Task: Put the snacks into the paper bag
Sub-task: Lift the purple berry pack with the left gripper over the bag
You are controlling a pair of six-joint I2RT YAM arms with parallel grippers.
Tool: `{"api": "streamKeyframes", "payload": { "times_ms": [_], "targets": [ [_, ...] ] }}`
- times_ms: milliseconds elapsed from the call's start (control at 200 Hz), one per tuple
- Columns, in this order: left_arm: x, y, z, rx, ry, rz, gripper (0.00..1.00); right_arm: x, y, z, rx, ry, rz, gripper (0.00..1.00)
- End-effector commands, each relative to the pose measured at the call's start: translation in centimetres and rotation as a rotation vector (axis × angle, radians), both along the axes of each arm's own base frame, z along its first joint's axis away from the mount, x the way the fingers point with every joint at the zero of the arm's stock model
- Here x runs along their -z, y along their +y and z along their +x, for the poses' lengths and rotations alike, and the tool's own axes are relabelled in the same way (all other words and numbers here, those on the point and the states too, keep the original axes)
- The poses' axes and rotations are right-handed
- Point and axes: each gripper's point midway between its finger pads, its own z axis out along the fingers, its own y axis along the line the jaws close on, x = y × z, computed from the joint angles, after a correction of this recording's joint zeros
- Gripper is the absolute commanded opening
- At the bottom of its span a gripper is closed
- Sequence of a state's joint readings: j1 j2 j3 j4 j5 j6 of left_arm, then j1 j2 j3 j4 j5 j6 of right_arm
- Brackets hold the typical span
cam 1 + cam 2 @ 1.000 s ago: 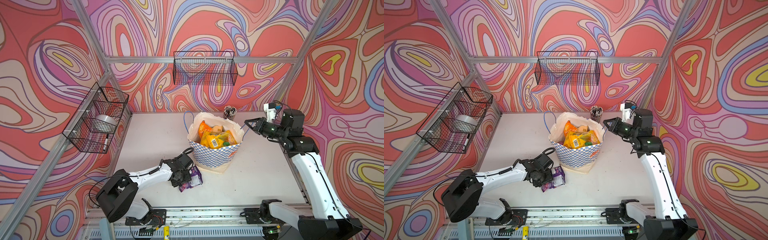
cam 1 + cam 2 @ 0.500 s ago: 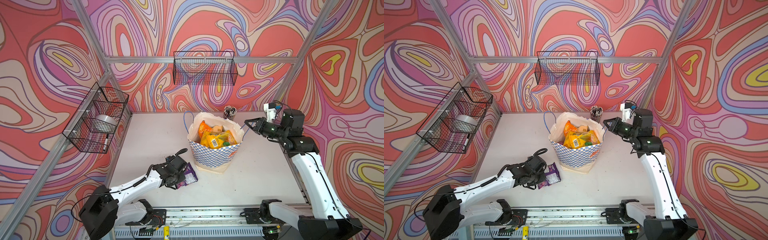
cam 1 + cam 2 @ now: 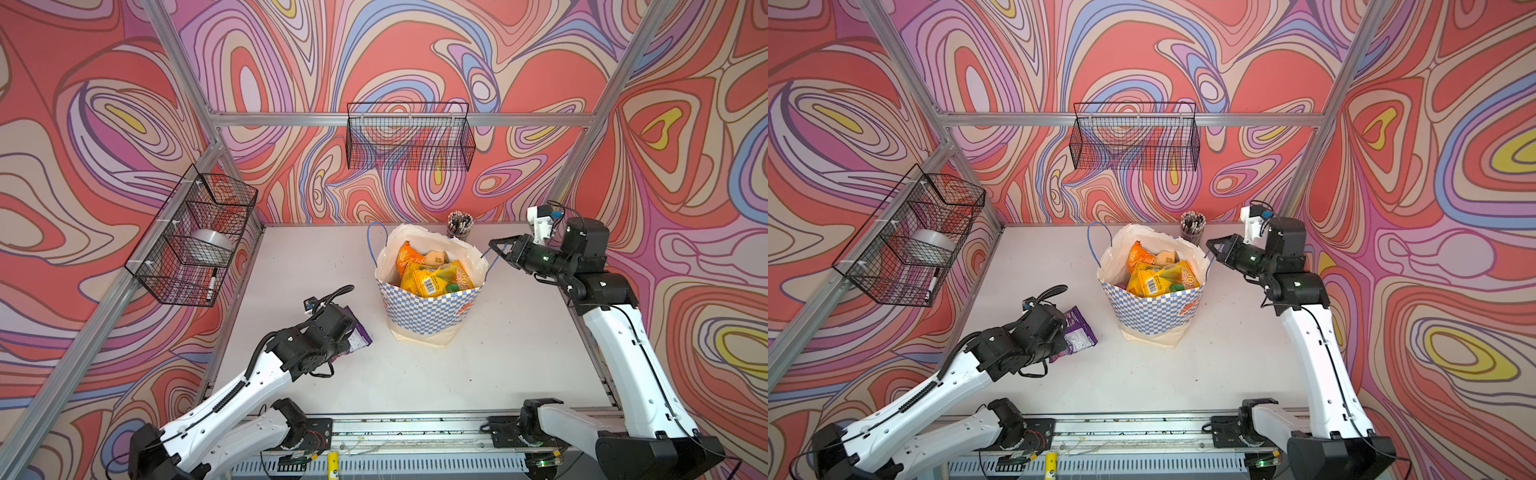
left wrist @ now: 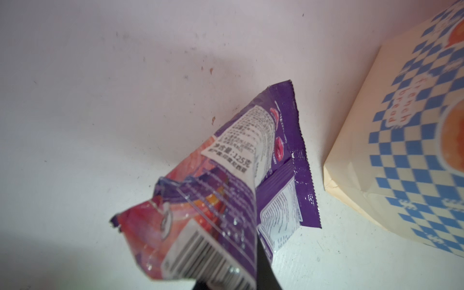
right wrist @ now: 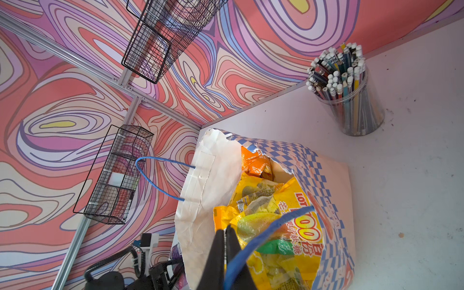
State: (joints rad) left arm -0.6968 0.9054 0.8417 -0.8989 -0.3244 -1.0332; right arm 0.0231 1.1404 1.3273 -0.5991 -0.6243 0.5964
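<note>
The paper bag (image 3: 432, 316) (image 3: 1154, 311) stands mid-table, blue-and-white checkered, mouth open. Yellow snacks (image 3: 436, 278) (image 5: 276, 226) and an orange one (image 3: 405, 255) (image 5: 256, 163) fill it. My right gripper (image 3: 492, 245) (image 5: 224, 233) is shut at the bag's right rim, with the blue cord handle (image 5: 276, 226) running out from between its fingers. My left gripper (image 3: 1064, 334) is low, left of the bag. It is shut on a purple-and-pink snack packet (image 4: 213, 213) (image 3: 358, 337), raised at an angle. No other packet lies on the table under it.
A clear cup of pencils (image 3: 460, 222) (image 5: 349, 100) stands behind the bag by the back wall. One black wire basket (image 3: 409, 137) hangs on the back wall. Another basket (image 3: 195, 237) on the left wall holds a tape roll and a marker.
My left gripper has closed on the purple packet and drawn back leftward, away from the bag's base. The right arm and the bag have not moved.
</note>
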Motion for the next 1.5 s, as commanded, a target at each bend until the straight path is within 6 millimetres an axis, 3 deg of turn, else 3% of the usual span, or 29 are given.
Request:
{"api": "streamKeyframes", "payload": {
  "times_ms": [0, 210, 305, 431, 546, 596, 846, 1052, 1307, 1492],
  "targets": [
    [-5.1, 3.3, 0.3, -0.029, -0.121, 0.125, 0.14, -1.1, 0.2, -0.6, -0.01, -0.044, -0.005, 0.0],
    [-14.9, 5.1, 1.7, -0.015, -0.32, 0.192, 0.14, -0.9, 0.2, -0.6, -0.01, -0.042, -0.003, 0.0],
    [-19.1, 4.4, 2.8, 0.022, -0.413, 0.17, 0.14, -0.9, 0.2, -0.5, -0.011, -0.042, 0.0, 0.0],
    [-25.0, 1.8, 4.2, 0.115, -0.534, 0.092, 0.12, -1.0, 0.3, -0.6, -0.013, -0.04, 0.005, 0.0],
    [-28.9, -2.6, 5.5, 0.276, -0.596, -0.021, 0.11, -1.2, 0.3, -0.7, -0.014, -0.043, 0.005, 0.0],
    [-29.8, -4.9, 6.2, 0.356, -0.597, -0.063, 0.12, -1.2, 0.3, -0.7, -0.014, -0.043, 0.003, 0.0],
    [-30.3, -15.4, 9.2, 0.65, -0.494, -0.272, 0.11, -1.0, 0.3, -0.9, -0.016, -0.039, 0.003, 0.0],
    [-27.8, -21.6, 10.1, 0.782, -0.395, -0.276, 0.11, -1.1, 0.3, -1.1, -0.021, -0.036, -0.007, 0.0],
    [-22.6, -24.8, 12.8, 0.807, -0.256, -0.259, 0.11, -1.3, 0.2, -1.5, -0.022, -0.039, -0.018, 0.0],
    [-19.6, -25.4, 15.2, 0.761, -0.171, -0.238, 0.11, -1.1, 0.2, -1.6, -0.022, -0.037, -0.019, 0.0]
  ]
}}
